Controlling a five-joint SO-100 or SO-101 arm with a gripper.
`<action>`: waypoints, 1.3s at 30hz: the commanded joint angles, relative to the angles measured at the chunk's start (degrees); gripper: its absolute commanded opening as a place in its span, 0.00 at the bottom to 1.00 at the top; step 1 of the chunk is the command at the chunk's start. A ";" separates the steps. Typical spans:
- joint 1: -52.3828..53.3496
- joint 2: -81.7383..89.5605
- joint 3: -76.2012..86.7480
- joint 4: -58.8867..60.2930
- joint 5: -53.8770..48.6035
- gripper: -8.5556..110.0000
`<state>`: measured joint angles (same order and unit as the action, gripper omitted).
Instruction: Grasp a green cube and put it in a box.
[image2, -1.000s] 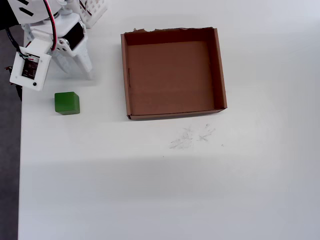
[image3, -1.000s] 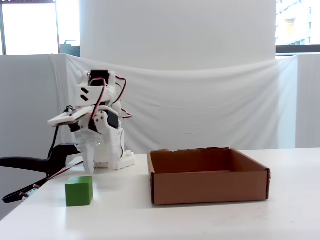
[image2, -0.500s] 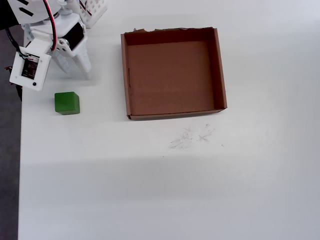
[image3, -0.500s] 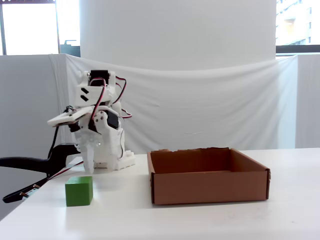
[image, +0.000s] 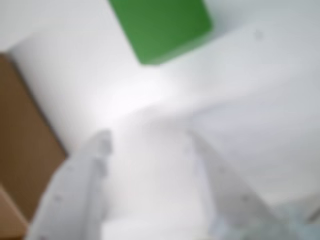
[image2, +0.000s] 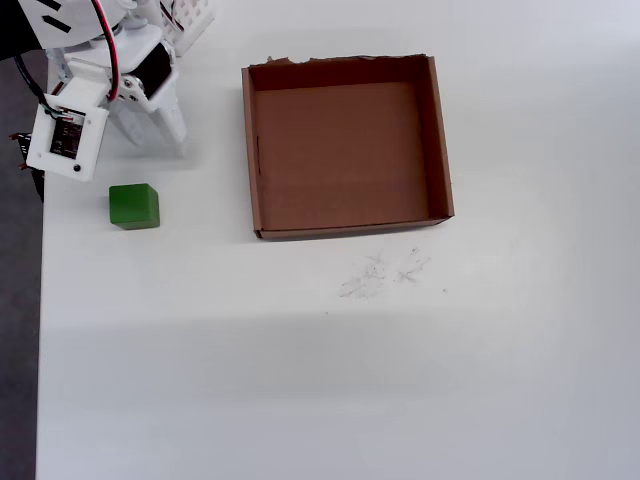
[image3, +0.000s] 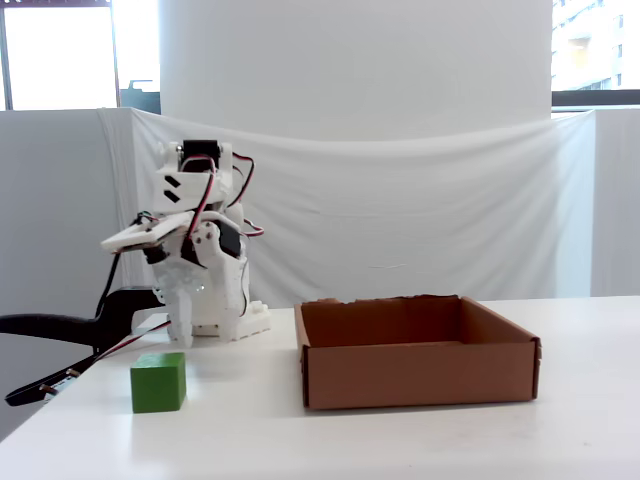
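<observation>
The green cube (image2: 134, 206) sits on the white table, left of the box (image2: 440, 140) in the overhead view. The box is a shallow brown cardboard tray with nothing in it and a ragged far edge. My gripper (image2: 150, 138) hangs just beyond the cube, close to the arm's base. In the wrist view the cube (image: 160, 27) lies ahead of the gripper (image: 147, 137), whose two blurred white fingers (image: 85, 185) are spread apart over bare table. The box wall (image: 20, 150) shows at the left. In the fixed view the gripper (image3: 185, 322) points down behind the cube (image3: 158, 381), left of the box (image3: 420, 372).
The table's left edge (image2: 41, 300) runs just left of the cube. A white ribbed part (image2: 190, 20) stands by the arm's base. Faint scribbles (image2: 385, 272) mark the table in front of the box. A black clamp and cables (image3: 60, 330) hang off the left side.
The arm has shifted slightly: the wrist and gripper have edged a little to the right and up. Cube and box have not moved.
</observation>
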<state>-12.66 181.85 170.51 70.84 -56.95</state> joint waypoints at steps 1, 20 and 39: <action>-0.62 -0.09 -1.32 -0.70 -0.62 0.23; 8.61 -46.93 -39.90 -3.69 -29.36 0.30; 11.51 -74.44 -55.63 -12.92 -41.13 0.31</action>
<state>-1.05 107.84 117.69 59.77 -95.10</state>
